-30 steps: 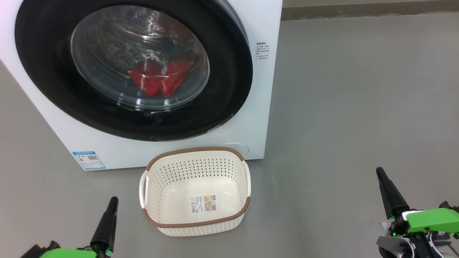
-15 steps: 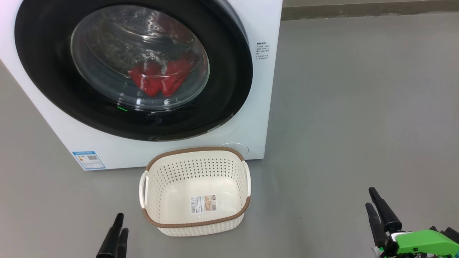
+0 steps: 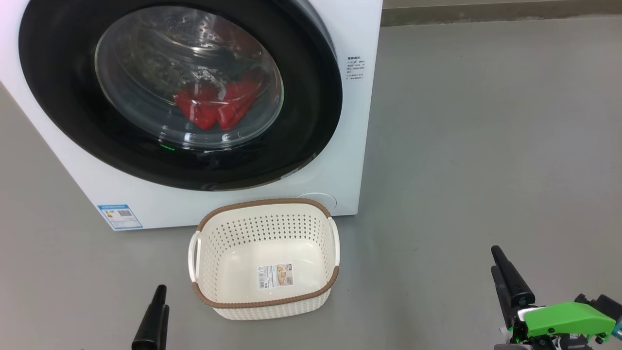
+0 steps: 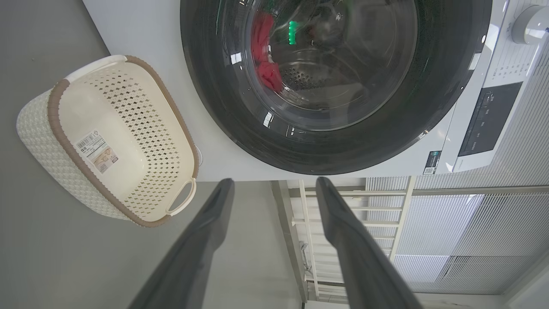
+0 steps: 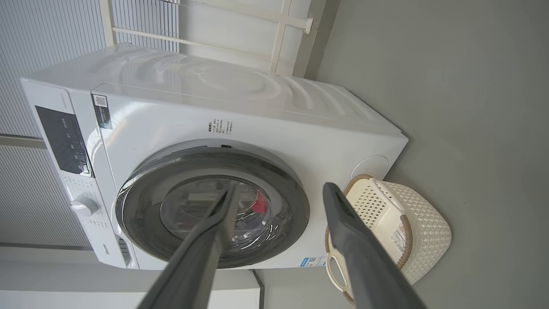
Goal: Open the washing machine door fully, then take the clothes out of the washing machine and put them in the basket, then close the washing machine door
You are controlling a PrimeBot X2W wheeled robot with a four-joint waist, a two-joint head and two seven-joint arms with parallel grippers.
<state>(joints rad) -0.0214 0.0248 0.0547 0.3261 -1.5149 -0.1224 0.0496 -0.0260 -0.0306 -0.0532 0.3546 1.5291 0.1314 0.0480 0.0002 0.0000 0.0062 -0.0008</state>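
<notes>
The white washing machine [image 3: 362, 121] stands at the upper left on the floor. Its black-rimmed round door [image 3: 311, 97] lies against the front, and the red clothes [image 3: 216, 108] show through the glass. The cream basket [image 3: 266, 201] sits empty on the floor just in front of the machine. My left gripper [image 3: 163, 299] is low, left of the basket, open and empty. My right gripper [image 3: 495, 260] is open and empty too, well to the basket's right. The left wrist view looks between my left gripper [image 4: 274, 182] at the door [image 4: 214, 86], clothes [image 4: 268, 73] and basket [image 4: 51, 112]. In the right wrist view my right gripper [image 5: 282, 186] frames the door [image 5: 296, 206] and basket [image 5: 429, 231].
Bare grey floor [image 3: 486, 146] spreads to the right of the machine up to a wall skirting [image 3: 486, 14]. A blue sticker [image 3: 120, 217] marks the machine's lower left corner. A dark control panel [image 5: 64, 141] and knob [image 5: 83, 206] sit above the door. White railing [image 4: 356, 214] and blinds stand behind.
Both grippers have gone from shut to open, two fingers now showing on each. Both have sunk lower in the head view, the right one drifting left. Machine, door, clothes and basket are unmoved.
</notes>
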